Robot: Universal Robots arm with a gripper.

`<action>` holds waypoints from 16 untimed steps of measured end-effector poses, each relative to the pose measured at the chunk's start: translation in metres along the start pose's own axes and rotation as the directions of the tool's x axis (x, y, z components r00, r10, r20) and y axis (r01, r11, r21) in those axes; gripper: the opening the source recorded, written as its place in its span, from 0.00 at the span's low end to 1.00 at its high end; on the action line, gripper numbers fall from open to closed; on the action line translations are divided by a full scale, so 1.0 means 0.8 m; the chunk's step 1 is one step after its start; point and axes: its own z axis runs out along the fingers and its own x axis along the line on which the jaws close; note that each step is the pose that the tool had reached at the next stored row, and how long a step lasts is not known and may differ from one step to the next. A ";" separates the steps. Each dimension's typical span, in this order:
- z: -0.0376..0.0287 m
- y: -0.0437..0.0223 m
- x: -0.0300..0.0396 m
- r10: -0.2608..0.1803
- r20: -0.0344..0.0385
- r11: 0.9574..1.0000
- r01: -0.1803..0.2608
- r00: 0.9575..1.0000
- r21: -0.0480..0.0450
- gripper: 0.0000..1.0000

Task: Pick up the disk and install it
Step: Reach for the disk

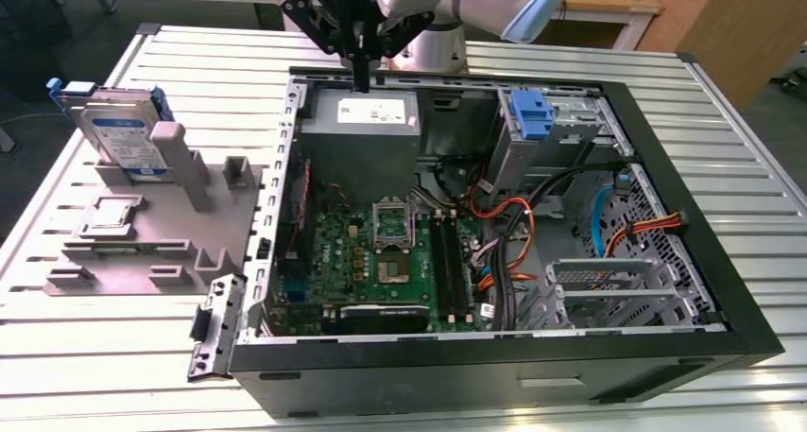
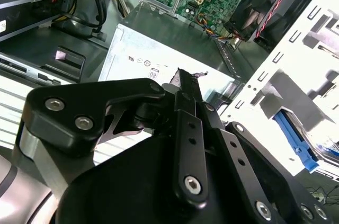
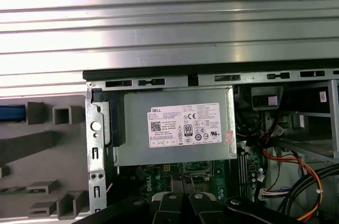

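The disk point(image 1: 124, 129), a silver-grey drive with a white-and-blue label in a blue carrier, stands upright on a grey holder point(image 1: 139, 233) at the exterior view's left, outside the computer case. In the first wrist view its blue edge point(image 3: 11, 113) peeks in beside the holder's slots. My gripper point(image 1: 362, 80) hangs over the case's back rim, just above the power supply, well to the right of the disk. Its fingers point(image 2: 186, 83) are pressed together with nothing between them. In the first wrist view the gripper point(image 3: 177, 198) sits over the motherboard edge.
The open computer case point(image 1: 706, 290) lies on a slatted metal table point(image 1: 113, 375). Inside are a grey power supply box point(image 1: 363, 120) with a white label, a green motherboard point(image 1: 391, 262), bundled cables point(image 1: 517, 224), an upright blue latch piece point(image 1: 532, 115) and a metal drive cage point(image 1: 606, 290).
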 end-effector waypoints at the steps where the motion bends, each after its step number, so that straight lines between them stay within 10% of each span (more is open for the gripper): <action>1: 0.0000 0.0000 0.0003 0.000 0.000 1.000 0.000 1.000 0.000 0.10; 16: -0.0001 -0.0004 0.0045 0.000 0.000 1.000 0.000 1.000 0.000 0.10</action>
